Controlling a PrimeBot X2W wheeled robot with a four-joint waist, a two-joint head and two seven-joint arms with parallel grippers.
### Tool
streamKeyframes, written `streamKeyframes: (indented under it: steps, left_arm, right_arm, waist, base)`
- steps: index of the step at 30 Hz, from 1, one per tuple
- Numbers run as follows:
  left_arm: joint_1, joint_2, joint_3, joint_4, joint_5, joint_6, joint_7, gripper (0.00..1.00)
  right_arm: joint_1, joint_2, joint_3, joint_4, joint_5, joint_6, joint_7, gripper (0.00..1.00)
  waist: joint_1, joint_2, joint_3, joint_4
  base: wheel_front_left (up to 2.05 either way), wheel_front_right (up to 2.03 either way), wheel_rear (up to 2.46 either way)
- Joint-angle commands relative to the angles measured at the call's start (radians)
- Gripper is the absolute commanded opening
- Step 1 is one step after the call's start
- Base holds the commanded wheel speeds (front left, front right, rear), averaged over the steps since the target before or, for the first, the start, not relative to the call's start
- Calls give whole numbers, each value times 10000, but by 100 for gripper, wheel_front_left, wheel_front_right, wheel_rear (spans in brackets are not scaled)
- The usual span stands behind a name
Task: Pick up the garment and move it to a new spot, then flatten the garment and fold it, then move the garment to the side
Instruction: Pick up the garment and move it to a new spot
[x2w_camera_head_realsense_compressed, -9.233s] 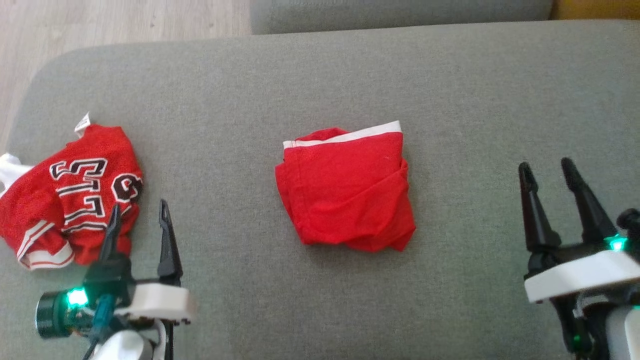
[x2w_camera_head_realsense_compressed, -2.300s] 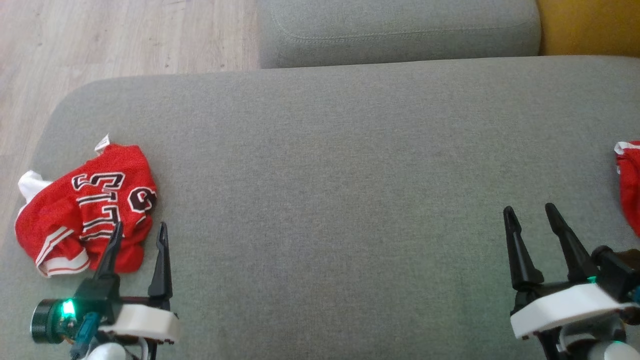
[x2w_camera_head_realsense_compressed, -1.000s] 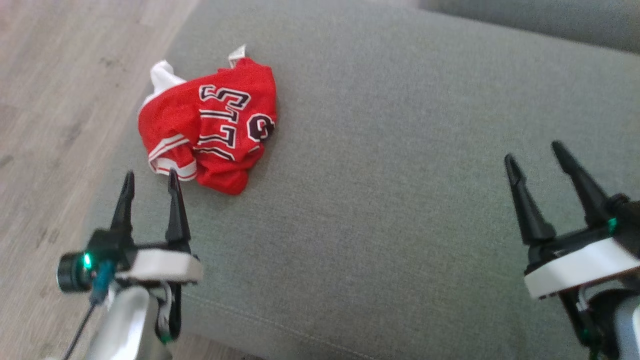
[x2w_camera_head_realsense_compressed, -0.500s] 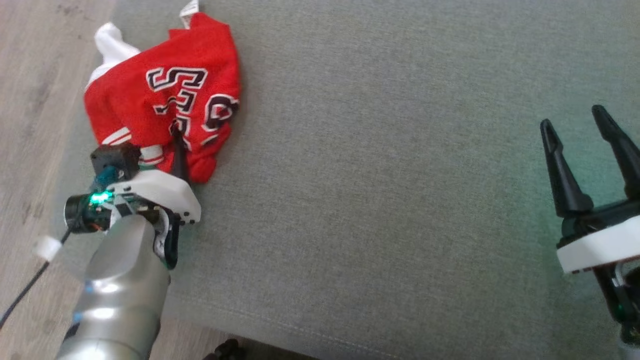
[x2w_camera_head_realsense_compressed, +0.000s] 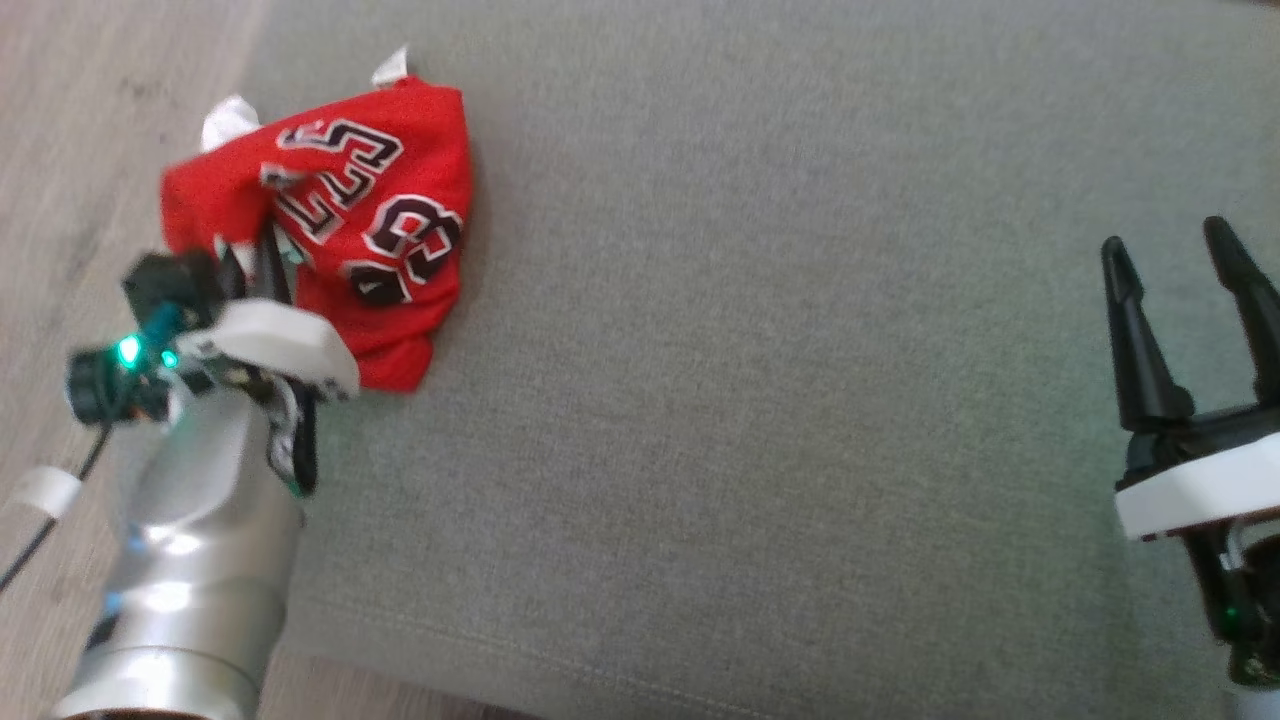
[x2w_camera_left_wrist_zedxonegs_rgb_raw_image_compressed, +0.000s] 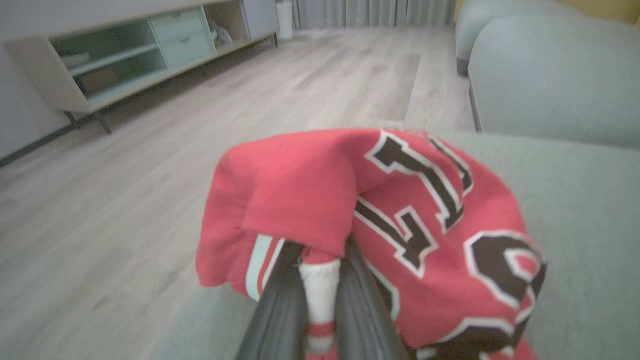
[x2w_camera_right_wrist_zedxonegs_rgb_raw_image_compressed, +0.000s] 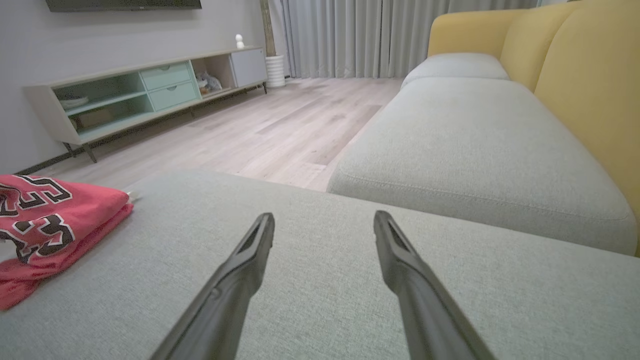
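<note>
The garment (x2w_camera_head_realsense_compressed: 350, 215) is a crumpled red jersey with black-and-white lettering, lying at the left end of the grey sofa seat (x2w_camera_head_realsense_compressed: 760, 400). My left gripper (x2w_camera_head_realsense_compressed: 250, 265) is shut on its white-and-red striped trim, and the cloth bunches over the fingers. In the left wrist view the two fingers (x2w_camera_left_wrist_zedxonegs_rgb_raw_image_compressed: 280, 295) pinch that trim, with the garment (x2w_camera_left_wrist_zedxonegs_rgb_raw_image_compressed: 415, 200) draped above and to the right of my left gripper (x2w_camera_left_wrist_zedxonegs_rgb_raw_image_compressed: 320, 250). My right gripper (x2w_camera_head_realsense_compressed: 1175, 250) is open over bare seat at the far right. In the right wrist view my right gripper (x2w_camera_right_wrist_zedxonegs_rgb_raw_image_compressed: 324, 216) holds nothing, and the garment (x2w_camera_right_wrist_zedxonegs_rgb_raw_image_compressed: 45, 220) lies far left.
Wooden floor (x2w_camera_head_realsense_compressed: 60, 130) borders the seat's left edge, close to the garment. A second grey cushion (x2w_camera_right_wrist_zedxonegs_rgb_raw_image_compressed: 470, 130) and a yellow backrest (x2w_camera_right_wrist_zedxonegs_rgb_raw_image_compressed: 590, 85) stand beyond the seat. A low sideboard (x2w_camera_right_wrist_zedxonegs_rgb_raw_image_compressed: 145, 90) lines the far wall. The seat between the grippers is bare fabric.
My left gripper has shut on the garment's striped trim, and the cloth has bunched up around its fingers. The right gripper stays open. The head camera has shifted slightly.
</note>
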Motion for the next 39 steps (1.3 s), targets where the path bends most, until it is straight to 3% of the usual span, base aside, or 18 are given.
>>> streamKeyframes:
  steps: [1,12,19,29,33,38,39]
  left_arm:
    - [-187,641,397,-955,184,169,-128,0]
    - [1120,903,528,-3843,638,455,-134,0]
    - [1761,475,-272,-5149,911,311,229,0]
    - [2537,-828,-3364,-4594,1312,-861,872,0]
    - [2549,-889,-4910,-4610,746,-1102,763,0]
    - [2492,-893,-6815,-4822,-62,-1003,869,0]
    - [2451,-894,-7118,-4842,-150,-985,867,15]
  right_arm:
    - [6,58,255,-248,-59,-7,-175,100]
    - [151,643,667,266,-71,-7,-586,100]
    - [328,1034,855,557,-2,-7,-766,100]
    - [227,1396,971,1126,324,-7,-1179,100]
    - [151,1455,897,1382,435,-7,-1339,100]
    - [79,1511,862,1649,571,-7,-1520,100]
    - [69,1521,861,1683,589,-7,-1552,100]
  waist:
    - [0,0,-568,-66]
    - [0,0,-1978,-877]
    - [0,0,-2180,-2257]
    - [0,0,-1512,-4988]
    - [0,0,-1225,-5735]
    - [0,0,-975,-6126]
    - [0,0,-924,-6137]
  base:
    - [0,0,0]
    - [0,0,0]
    - [0,0,0]
    - [0,0,0]
    - [0,0,0]
    - [0,0,0]
    - [0,0,0]
